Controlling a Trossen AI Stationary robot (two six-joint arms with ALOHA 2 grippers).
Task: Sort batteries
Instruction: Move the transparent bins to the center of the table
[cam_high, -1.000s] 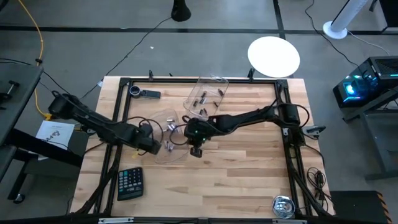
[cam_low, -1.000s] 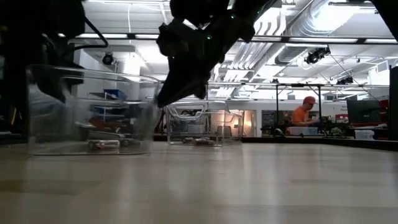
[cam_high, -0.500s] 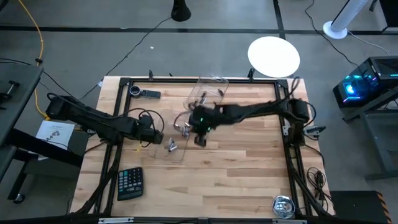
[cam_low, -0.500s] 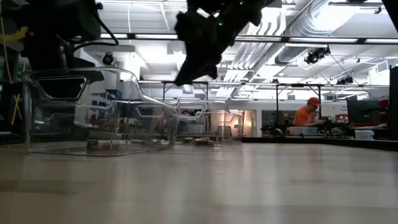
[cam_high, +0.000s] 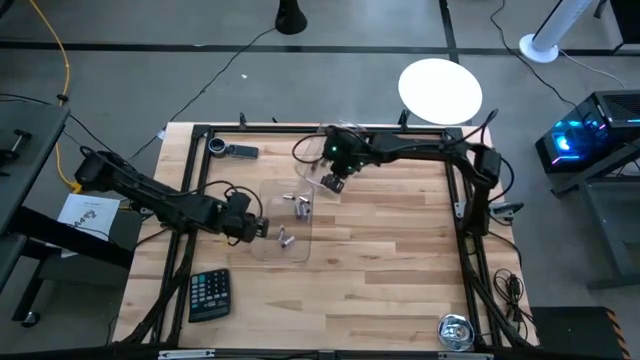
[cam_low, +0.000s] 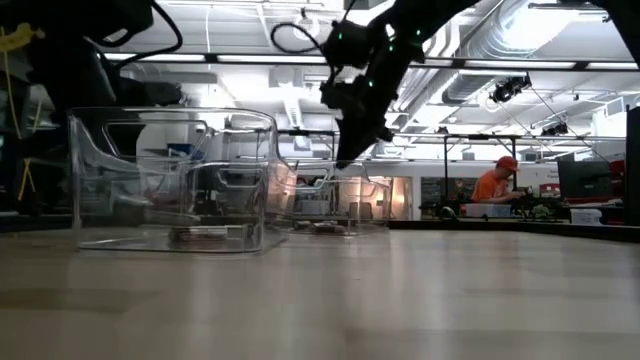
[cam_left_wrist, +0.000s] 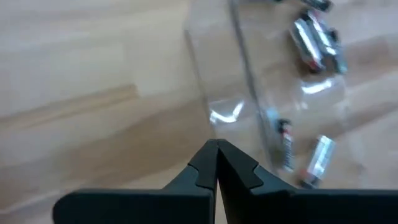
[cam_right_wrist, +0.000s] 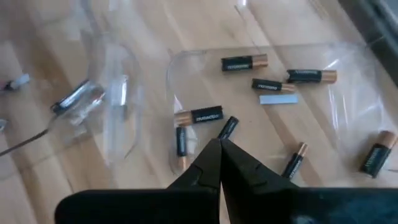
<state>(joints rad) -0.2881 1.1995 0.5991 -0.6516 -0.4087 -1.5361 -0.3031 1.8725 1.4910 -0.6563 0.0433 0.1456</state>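
Tabletop: right gripper (cam_high: 337, 183) now apparently above far tray (cam_high: 345, 135), shifted back.

A pale wooden counter (cam_high: 390, 260) framed in black carries two clear plastic trays (cam_high: 290, 225), a calculator (cam_high: 209, 294) near its front left corner, a round tape measure (cam_high: 455, 331) at front right, and a small black device (cam_high: 233, 150) at rear left.
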